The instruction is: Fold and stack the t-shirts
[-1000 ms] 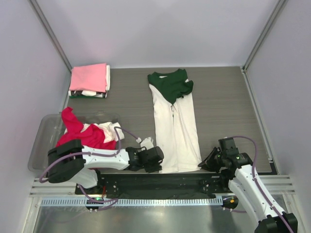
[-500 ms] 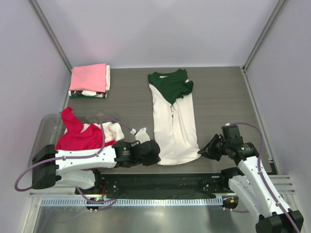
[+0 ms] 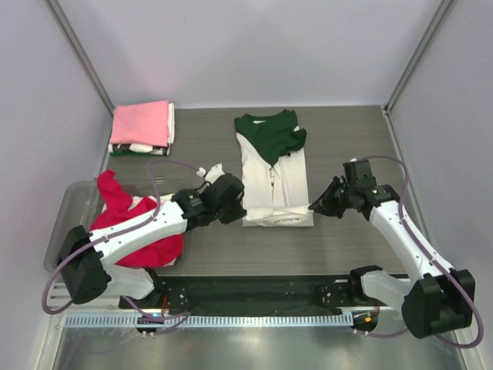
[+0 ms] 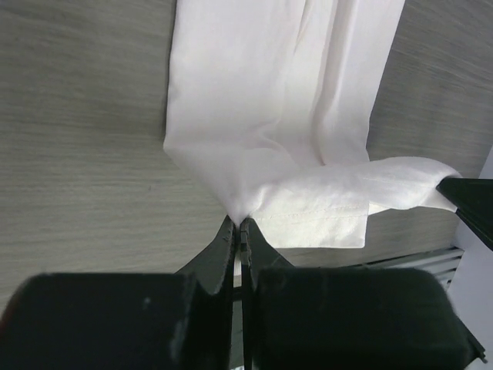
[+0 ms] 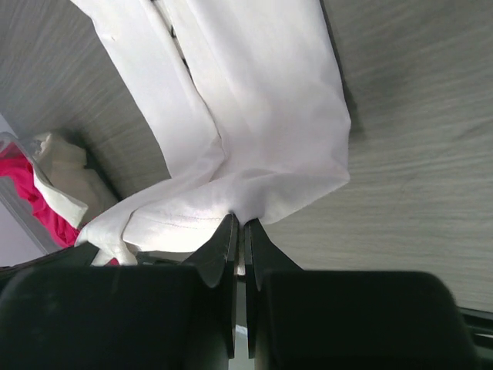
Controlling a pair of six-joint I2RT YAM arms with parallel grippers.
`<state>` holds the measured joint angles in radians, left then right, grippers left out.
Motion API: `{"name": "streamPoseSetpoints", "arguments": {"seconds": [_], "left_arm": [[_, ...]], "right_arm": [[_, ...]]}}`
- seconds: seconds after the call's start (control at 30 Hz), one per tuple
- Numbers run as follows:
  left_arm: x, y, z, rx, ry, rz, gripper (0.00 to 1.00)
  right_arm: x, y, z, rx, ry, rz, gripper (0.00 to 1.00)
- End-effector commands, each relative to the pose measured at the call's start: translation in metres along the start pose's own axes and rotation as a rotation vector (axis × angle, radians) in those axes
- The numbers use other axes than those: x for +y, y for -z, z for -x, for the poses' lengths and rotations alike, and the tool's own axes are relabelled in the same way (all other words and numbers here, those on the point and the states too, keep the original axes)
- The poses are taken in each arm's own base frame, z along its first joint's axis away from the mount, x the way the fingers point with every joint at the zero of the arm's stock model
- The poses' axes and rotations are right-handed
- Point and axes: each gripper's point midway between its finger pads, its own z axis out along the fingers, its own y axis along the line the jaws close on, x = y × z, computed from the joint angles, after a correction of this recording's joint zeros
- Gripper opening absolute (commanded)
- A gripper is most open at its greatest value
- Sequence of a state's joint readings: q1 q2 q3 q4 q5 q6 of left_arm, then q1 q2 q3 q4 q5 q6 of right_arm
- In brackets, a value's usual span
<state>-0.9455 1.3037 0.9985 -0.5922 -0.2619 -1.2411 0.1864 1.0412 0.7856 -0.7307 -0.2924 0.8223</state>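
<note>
Top external view showed the fold's second stage under way. The white tee [image 3: 273, 181] lay as a long strip at the middle of the bench [image 3: 354, 146], with dark green cloth [image 3: 269, 135] over its 12 o'clock end. Its 6 o'clock hem was lifted and doubled back over the body, so the strip was roughly a third folded.

The left arm [image 3: 146, 227] reached in from 8 o'clock and the right arm [image 3: 400, 227] from 4 o'clock, each at one corner of the fold. In the left wrist view the left jaws were pinched almost together on the tee's near corner, with only a thin edge of cloth between them. The right wrist view showed the right jaws just as tight on the opposite corner.

I judged that the next move called for both arms to carry the hem evenly toward 12 o'clock and keep it taut, lay it flat, then let go. Uneven travel would likely skew the fold.

A pink tee [image 3: 141, 122] topped a folded pile at 10 o'clock. A red tee [image 3: 123, 212] waited in the bin [image 3: 65, 223] at 8 o'clock.
</note>
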Motion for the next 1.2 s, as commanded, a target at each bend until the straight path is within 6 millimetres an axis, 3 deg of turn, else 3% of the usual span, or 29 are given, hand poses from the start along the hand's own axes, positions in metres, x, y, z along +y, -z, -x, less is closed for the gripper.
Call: {"name": "streamPoseSetpoints", "arguments": {"seconds": [0.0, 0.43, 0.6, 0.77, 1.17], "left_arm": [[-0.006, -0.011, 0.021, 0.013, -0.046, -0.005, 0.0], [-0.023, -0.062, 0.1, 0.05, -0.057, -0.013, 0.0], [-0.014, -0.09, 0.111, 0.093, -0.049, 0.012, 0.0], [-0.014, -0.107, 0.123, 0.12, -0.054, 0.001, 0.0], [-0.009, -0.146, 0.128, 0.18, -0.048, 0.009, 0.0]], "right_arm": [[0.032, -0.001, 0.039, -0.106, 0.065, 0.053, 0.01], [0.064, -0.049, 0.102, -0.115, 0.125, -0.022, 0.01], [0.07, -0.066, 0.117, -0.109, 0.128, -0.039, 0.01], [0.06, -0.088, 0.124, -0.088, 0.12, -0.08, 0.01], [0.047, -0.118, 0.132, -0.06, 0.104, -0.128, 0.01]]}}
